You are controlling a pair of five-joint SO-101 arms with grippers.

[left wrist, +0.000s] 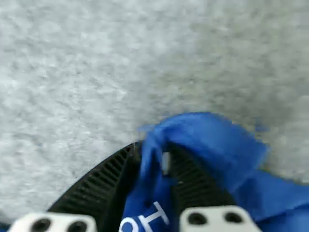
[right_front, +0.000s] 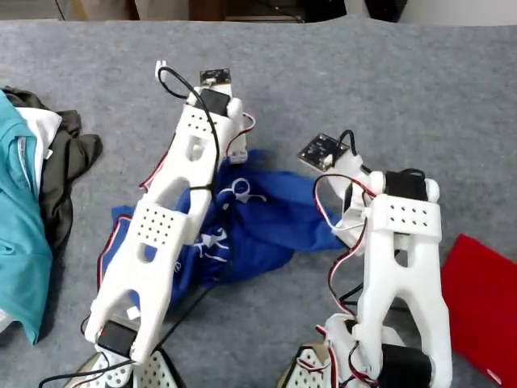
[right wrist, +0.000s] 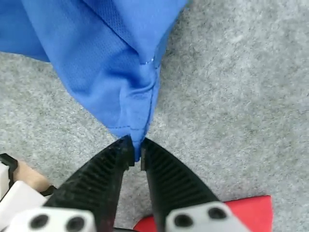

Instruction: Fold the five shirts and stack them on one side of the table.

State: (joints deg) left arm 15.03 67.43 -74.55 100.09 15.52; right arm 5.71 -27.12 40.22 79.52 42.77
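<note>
You are in the spreading step on the blue shirt [right_front: 271, 222], by my reading: both arms have a hold on it and no fold has been made yet. Your left pincer [left wrist: 152, 153] is clamped on a bunched ridge of the blue cloth, with white lettering showing between the black fingers [left wrist: 104, 181]. Your right pincer [right wrist: 136, 145] is pinched tight on the very tip of a stitched hem corner, the cloth fanning away from it.

The shirt lies crumpled in the middle of the grey tabletop [right_front: 420, 89], between and partly under the two arms, bunched into soft ridges with white print on the side facing up. In the right wrist view its weave looks fine and mesh-like, so I judge it light and slippery.

The next move likely calls for you to draw the two held points apart and lay the cloth flat before any fold. The right grip is shallow, so pull gently or the corner may slip out.

A red shirt [right_front: 485, 303] lies flat at the tabletop edge beside the right arm. At the opposite edge, a teal shirt [right_front: 20, 234], a dark shirt [right_front: 71, 158] and a white shirt [right_front: 42, 125] lie heaped unfolded, well apart from the blue one
</note>
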